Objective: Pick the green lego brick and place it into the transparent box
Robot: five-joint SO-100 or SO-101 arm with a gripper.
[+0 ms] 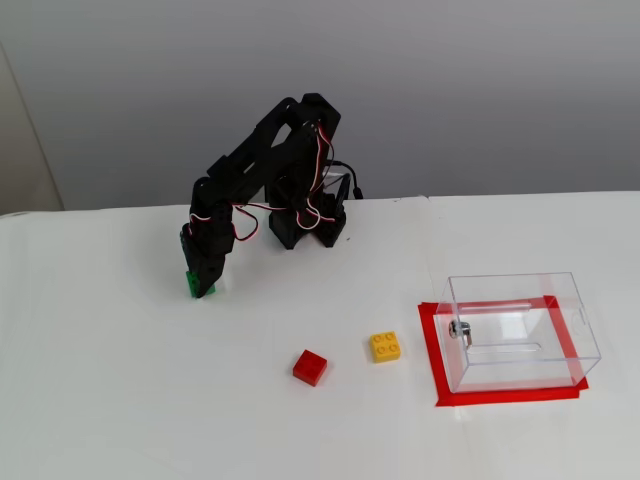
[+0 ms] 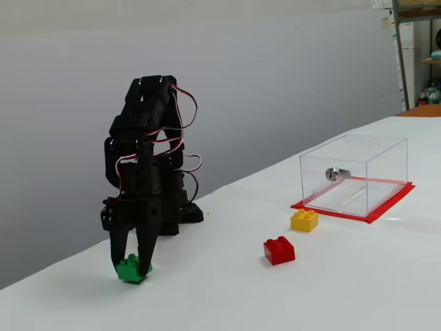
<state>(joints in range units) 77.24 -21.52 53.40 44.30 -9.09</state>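
- Three small studded plastic bricks are seen on the white desk [image 1: 120, 400] in both fixed views.
- Farthest left, the small bright green plastic brick [image 2: 133, 269] is gripped on the desk between the narrowly parted fingers of the black tool [image 2: 131, 265].
- Near the middle, a red brick [image 1: 310, 367] and a yellow brick [image 1: 385, 346] are placed close together.
- Rightmost, the clear rectangular plastic box [image 1: 520, 330] is set on a red taped outline [image 1: 432, 345], well apart from the green brick.
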